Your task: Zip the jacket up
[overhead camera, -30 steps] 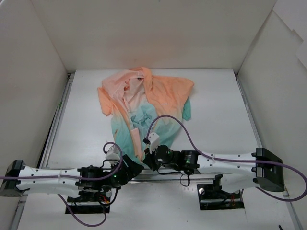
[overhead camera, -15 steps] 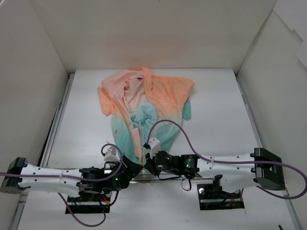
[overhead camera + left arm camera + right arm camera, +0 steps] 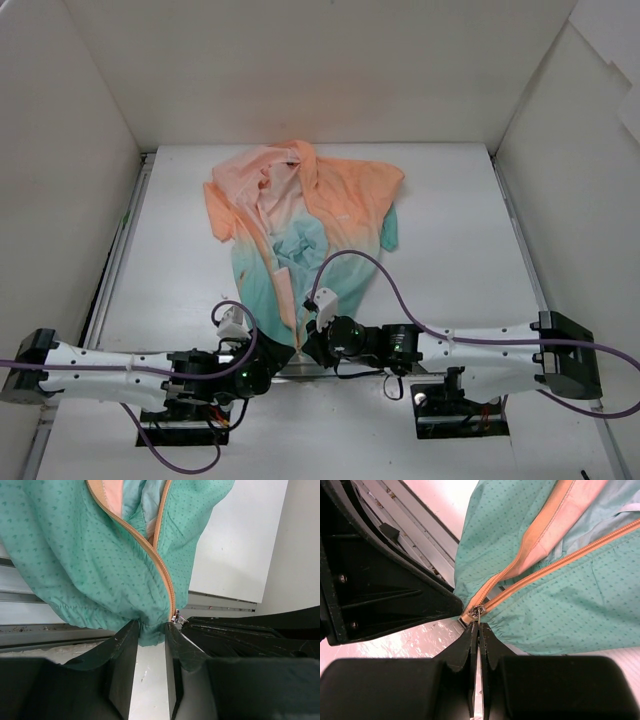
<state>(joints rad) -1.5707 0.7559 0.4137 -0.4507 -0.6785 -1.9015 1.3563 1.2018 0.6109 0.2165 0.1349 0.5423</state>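
The jacket (image 3: 300, 215) lies flat on the table, peach-orange at the far end, mint-teal hem toward me, front open. My left gripper (image 3: 283, 349) is closing on the teal hem (image 3: 150, 632) just left of the orange zipper (image 3: 159, 567). My right gripper (image 3: 308, 343) is shut on the metal zipper pull (image 3: 477, 613) at the zipper's bottom end. The pull also shows in the left wrist view (image 3: 176, 617). The two grippers nearly touch at the hem's near edge.
White walls enclose the table on three sides. A metal rail (image 3: 415, 530) runs along the table's near edge under the hem. Purple cables (image 3: 360, 262) loop over the jacket's lower part. The arm bases (image 3: 460, 405) sit below the rail.
The right gripper has shifted slightly toward me; the right arm's cable loop has settled lower. The jacket's upper part has not moved.
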